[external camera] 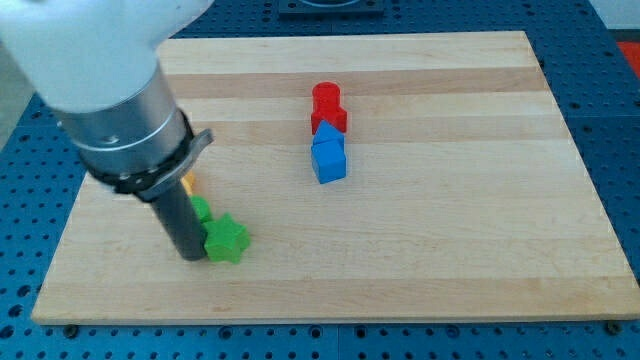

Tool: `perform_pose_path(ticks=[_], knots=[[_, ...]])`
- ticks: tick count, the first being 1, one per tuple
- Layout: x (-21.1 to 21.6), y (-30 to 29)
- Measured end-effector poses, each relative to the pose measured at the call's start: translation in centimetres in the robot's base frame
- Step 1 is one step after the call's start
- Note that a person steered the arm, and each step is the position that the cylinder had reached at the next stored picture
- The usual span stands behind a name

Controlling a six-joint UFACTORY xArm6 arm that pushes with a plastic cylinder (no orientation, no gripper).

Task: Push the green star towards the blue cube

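The green star (226,240) lies on the wooden board (450,230) at the lower left. My tip (190,256) rests on the board touching the star's left side. The blue cube (329,161) sits near the board's middle, up and to the right of the star, with a second blue block (326,134) joined to its top edge. Another green block (201,209) peeks out just above the star, partly hidden by the rod.
Two red blocks (327,105) stand right above the blue ones. A yellow block (187,184) shows beside the rod, mostly hidden by the arm. The arm's large body covers the board's upper left corner.
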State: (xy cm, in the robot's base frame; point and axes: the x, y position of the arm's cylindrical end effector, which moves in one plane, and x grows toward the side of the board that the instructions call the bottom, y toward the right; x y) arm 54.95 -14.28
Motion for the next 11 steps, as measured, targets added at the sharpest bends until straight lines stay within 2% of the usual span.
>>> perform_pose_path(ticks=[1,2,3,4,5,6,7,8,10,11], knots=[[-2.0,2.1],[-1.6,2.4],[2.5,2.4],[4.6,5.2],[2.6,7.8],[2.6,7.1],[5.3,3.7],[4.6,3.2],[-0.9,3.9],[-2.2,7.4]])
